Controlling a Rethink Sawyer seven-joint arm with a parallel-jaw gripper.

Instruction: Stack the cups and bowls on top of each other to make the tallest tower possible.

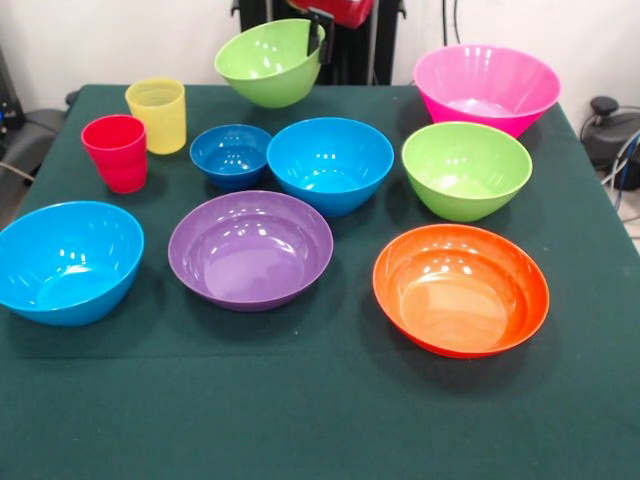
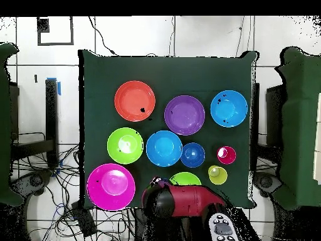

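My gripper [image 1: 320, 35] is shut on the right rim of a lime green bowl [image 1: 265, 62], which hangs tilted at the table's far edge; in the overhead view this bowl [image 2: 185, 178] is half hidden under my arm. On the cloth stand the big pink bowl [image 1: 487, 88], a second lime green bowl [image 1: 465, 168], a light blue bowl [image 1: 330, 163], the small dark blue bowl [image 1: 231, 155], the yellow cup [image 1: 157, 114], the red cup [image 1: 116, 152], another light blue bowl [image 1: 68, 260], the purple bowl [image 1: 250, 248] and the orange bowl [image 1: 461, 288]. All stand mouths up, the small dark blue bowl touching the light blue bowl beside it.
The table wears a dark green cloth [image 1: 320, 420], bare along its near edge. My red arm [image 2: 182, 201] reaches in over the table's robot side. Cables and dark equipment lie on the floor beside the table.
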